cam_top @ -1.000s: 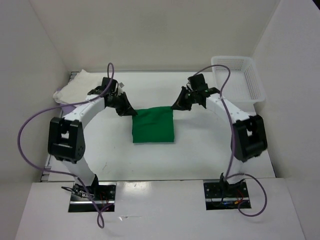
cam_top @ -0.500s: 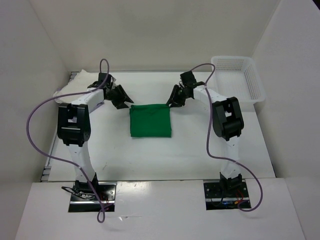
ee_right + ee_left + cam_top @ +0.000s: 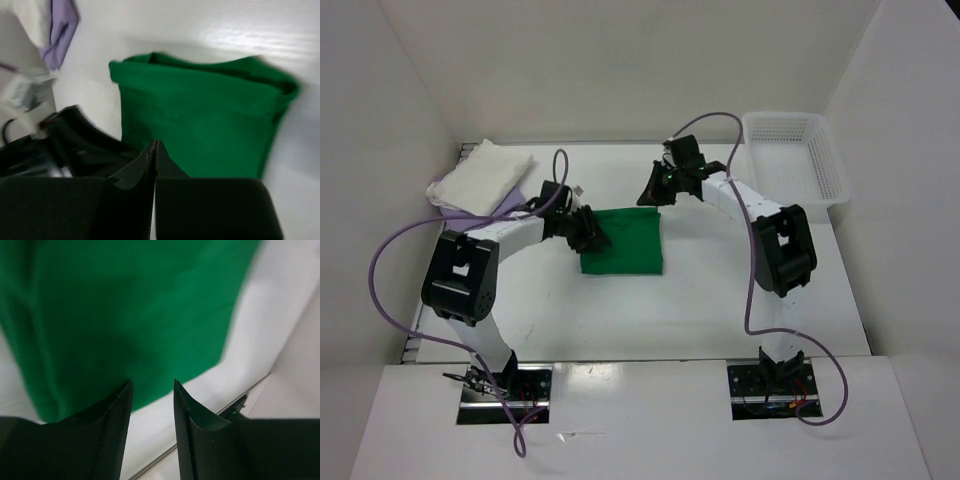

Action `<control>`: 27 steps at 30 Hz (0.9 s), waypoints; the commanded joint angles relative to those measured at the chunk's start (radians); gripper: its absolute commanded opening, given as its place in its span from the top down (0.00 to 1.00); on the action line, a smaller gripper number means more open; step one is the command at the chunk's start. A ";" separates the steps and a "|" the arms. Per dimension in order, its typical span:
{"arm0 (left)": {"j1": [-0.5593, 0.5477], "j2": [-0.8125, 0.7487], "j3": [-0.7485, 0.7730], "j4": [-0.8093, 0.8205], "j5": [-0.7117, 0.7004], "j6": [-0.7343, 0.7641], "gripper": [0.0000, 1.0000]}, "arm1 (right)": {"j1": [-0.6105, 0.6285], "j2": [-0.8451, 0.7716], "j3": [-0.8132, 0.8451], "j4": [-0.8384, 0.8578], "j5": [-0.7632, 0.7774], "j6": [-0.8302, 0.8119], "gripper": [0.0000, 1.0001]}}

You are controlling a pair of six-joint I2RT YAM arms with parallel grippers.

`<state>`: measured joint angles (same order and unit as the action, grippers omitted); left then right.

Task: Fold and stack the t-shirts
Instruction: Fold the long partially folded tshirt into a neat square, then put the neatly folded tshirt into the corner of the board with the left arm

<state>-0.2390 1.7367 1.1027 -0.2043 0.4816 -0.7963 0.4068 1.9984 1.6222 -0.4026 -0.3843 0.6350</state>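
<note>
The bright green t-shirt (image 3: 625, 240) lies folded into a rectangle at the middle of the table. My left gripper (image 3: 594, 238) hovers low over its left edge, jaws open with nothing between the fingers (image 3: 112, 430); the green t-shirt (image 3: 125, 305) fills that wrist view. My right gripper (image 3: 646, 194) sits just beyond the shirt's far right corner, shut and empty (image 3: 156, 143), looking down on the green t-shirt (image 3: 200, 125). At the far left, the cream white t-shirt (image 3: 488, 170) rests folded on the lavender t-shirt (image 3: 444, 190).
A white mesh basket (image 3: 798, 158) stands at the far right corner. Purple cables loop off both arms. The enclosure's white walls close in on the left, back and right. My left arm (image 3: 75, 145) shows dark in the right wrist view.
Both grippers have let go of the green shirt's far corners. The left one opened and moved down onto the shirt's left edge. The right one shut again and backed off.
</note>
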 commanded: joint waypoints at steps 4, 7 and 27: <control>-0.011 0.026 -0.118 0.040 0.015 -0.021 0.55 | 0.070 0.154 0.074 0.050 -0.140 0.015 0.99; -0.034 0.006 -0.153 0.058 0.015 -0.043 0.55 | 0.070 0.247 0.158 0.018 -0.171 -0.007 1.00; 0.122 -0.169 -0.156 -0.066 -0.050 0.018 0.20 | 0.040 0.427 0.565 -0.094 -0.278 -0.034 0.78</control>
<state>-0.1528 1.5242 0.9230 -0.2478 0.4603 -0.8295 0.4507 2.5488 2.1227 -0.4637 -0.6441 0.6281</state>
